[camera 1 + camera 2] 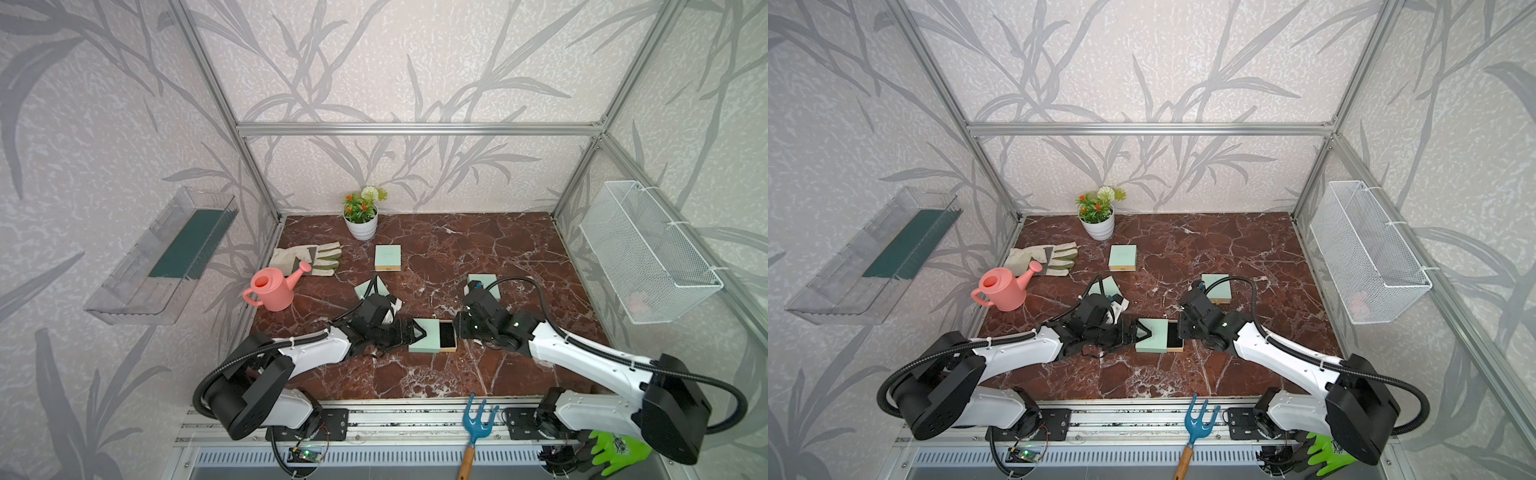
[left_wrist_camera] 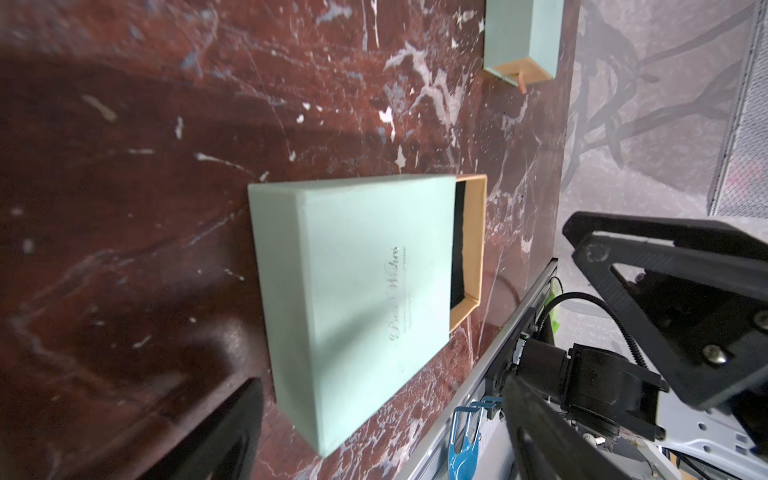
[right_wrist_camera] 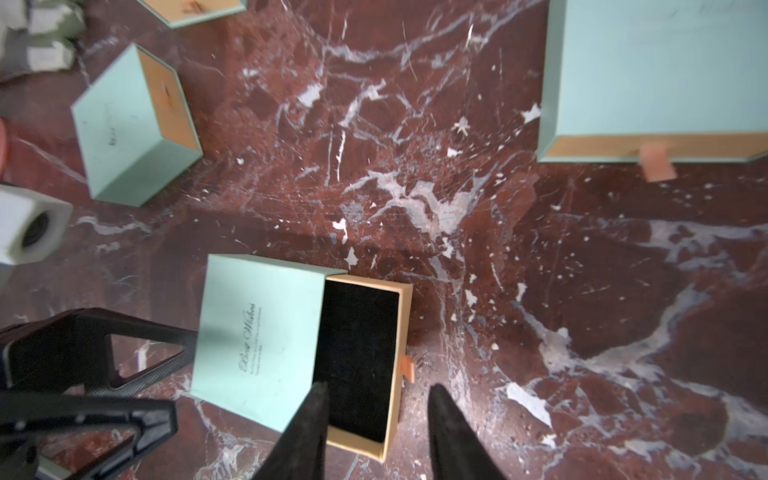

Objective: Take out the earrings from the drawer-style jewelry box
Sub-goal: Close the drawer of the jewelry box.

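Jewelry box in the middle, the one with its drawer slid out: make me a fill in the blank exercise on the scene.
The middle mint-green box shows a drawer lined in ___. Around it lie ___ shut boxes of the same colour. The watering can is ___. The hand rake has a ___ head.
Missing words: black; three; pink; blue.

A robot test cell staged as a garden corner: aluminium frame (image 1: 415,129), leaf-print wall panels (image 1: 415,62), marble-look tabletop (image 1: 519,249). Farther back than the left gripper (image 1: 417,337) sit a pink watering can (image 1: 270,293), gardening gloves (image 1: 305,259) and potted flowers (image 1: 360,220); forward of the right gripper (image 1: 456,330), a blue hand rake (image 1: 478,419).
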Tool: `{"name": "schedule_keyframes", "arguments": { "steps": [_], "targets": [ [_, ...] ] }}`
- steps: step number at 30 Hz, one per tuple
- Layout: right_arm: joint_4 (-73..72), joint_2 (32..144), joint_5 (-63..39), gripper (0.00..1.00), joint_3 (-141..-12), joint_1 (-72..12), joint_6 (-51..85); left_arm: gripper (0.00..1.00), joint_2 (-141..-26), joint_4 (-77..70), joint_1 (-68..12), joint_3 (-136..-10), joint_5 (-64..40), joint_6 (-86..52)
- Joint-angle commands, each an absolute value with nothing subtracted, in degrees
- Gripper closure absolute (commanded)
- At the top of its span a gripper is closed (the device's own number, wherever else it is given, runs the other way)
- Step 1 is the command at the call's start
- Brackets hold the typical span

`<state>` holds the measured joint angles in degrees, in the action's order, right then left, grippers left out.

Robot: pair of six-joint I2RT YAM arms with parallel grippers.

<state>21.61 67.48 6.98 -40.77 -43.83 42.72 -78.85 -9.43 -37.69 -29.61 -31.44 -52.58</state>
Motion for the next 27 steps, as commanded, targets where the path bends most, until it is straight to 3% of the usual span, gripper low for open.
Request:
{"name": "schedule_keyframes", "arguments": {
  "steps": [1,5,11,27],
  "targets": [
    [24.00,65.05,5.74,0.77,-37.35,-39.58,41.33,0.10,-76.90,-8.18,-36.29,-30.15,-32.88,-52.79],
    [20.30,66.53,0.46,0.91,-34.81,-37.71,40.48,0.10,-79.77,-8.39,-36.21,-32.49,-35.48,-52.05],
    [14.32,73.74,-5.50,0.97,-34.78,-37.79,41.19,0.10,-83.44,-10.61,-36.65,-33.41,-36.33,-52.81],
    [2.79,82.85,-8.48,1.00,-36.21,-42.25,45.15,0.10,-89.68,-14.17,-40.13,-38.36,-36.73,-53.96]
  ]
}}
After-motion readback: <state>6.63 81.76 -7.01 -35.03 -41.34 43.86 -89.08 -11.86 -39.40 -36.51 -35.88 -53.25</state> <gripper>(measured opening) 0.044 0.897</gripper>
